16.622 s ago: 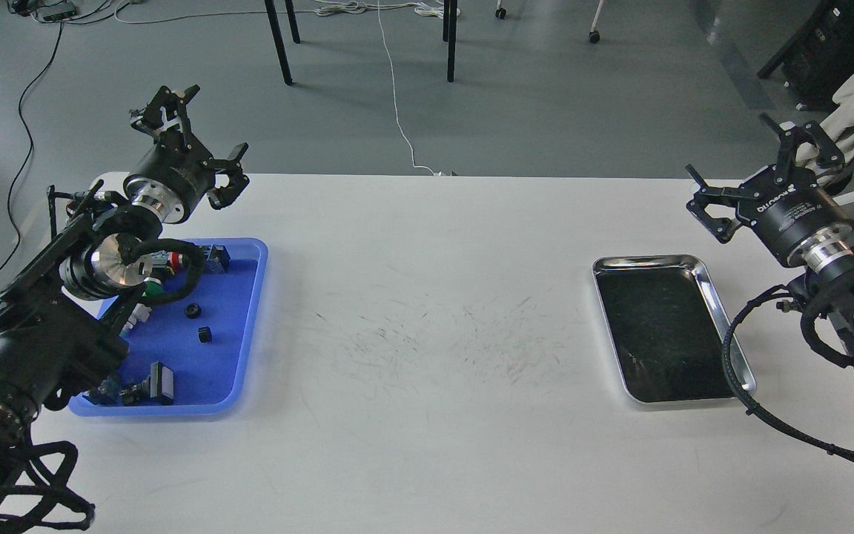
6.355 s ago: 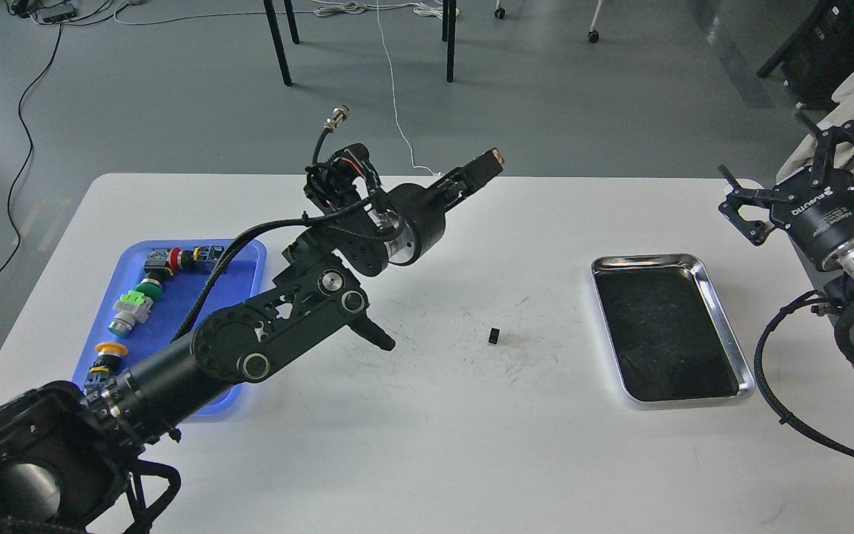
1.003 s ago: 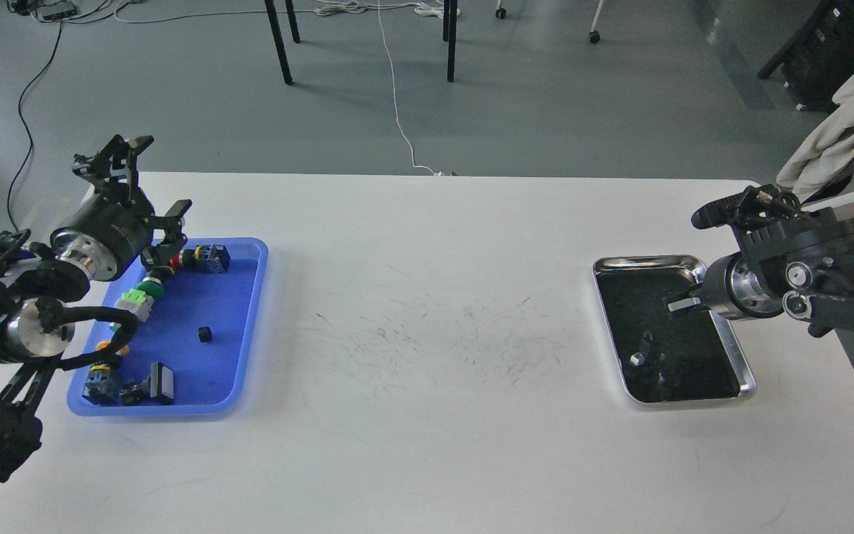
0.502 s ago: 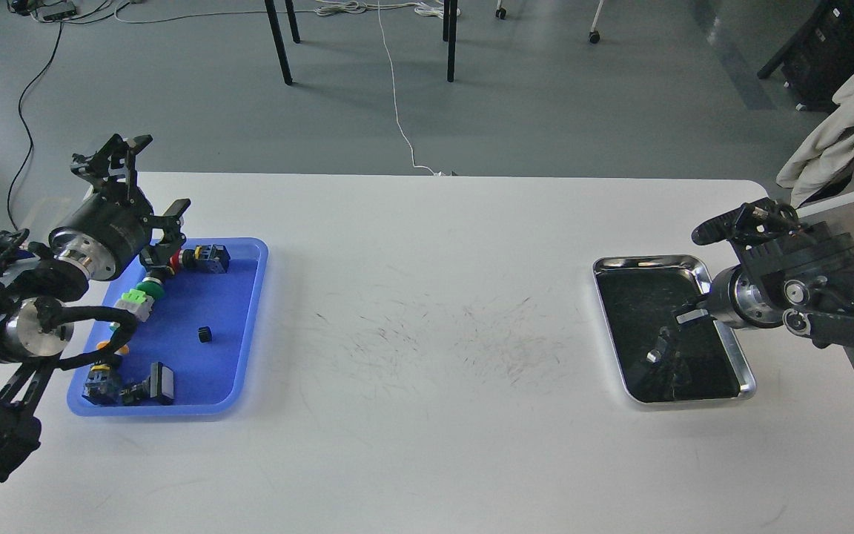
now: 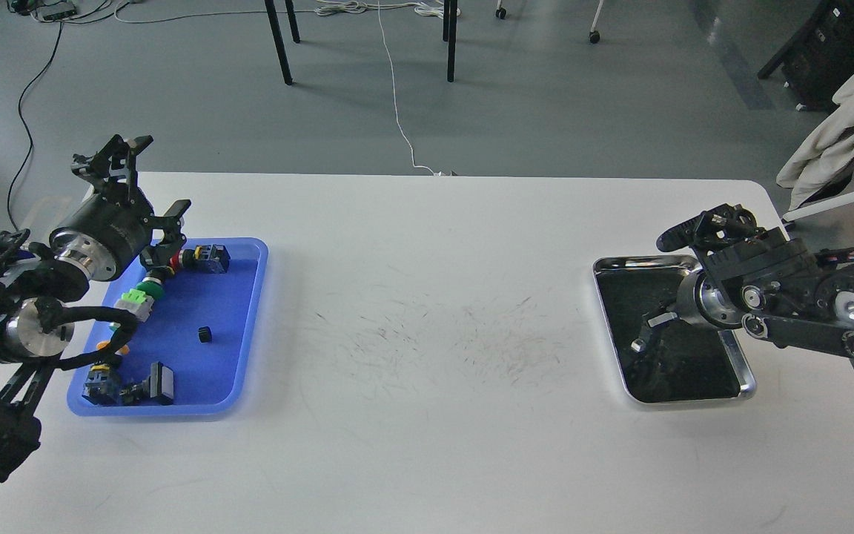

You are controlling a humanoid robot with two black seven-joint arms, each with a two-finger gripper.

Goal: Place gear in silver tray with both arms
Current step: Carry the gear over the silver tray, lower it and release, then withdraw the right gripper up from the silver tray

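The silver tray (image 5: 744, 369) lies on the right of the white table, with a dark reflective floor. My right gripper (image 5: 648, 332) reaches in from the right and points down-left over the tray's middle. Its fingers are dark against the floor, so I cannot tell them apart or see anything between them. No gear shows in the silver tray. A small black gear (image 5: 204, 335) lies in the blue tray (image 5: 249, 326) at the left. My left gripper (image 5: 147, 185) is open and empty, raised over the blue tray's far left corner.
The blue tray also holds several coloured push-button switches (image 5: 134, 304) along its left side and a black block (image 5: 159, 383) near its front. The white table (image 5: 427, 430) has scuff marks in the middle. A cloth (image 5: 842, 119) hangs beyond the table's right corner.
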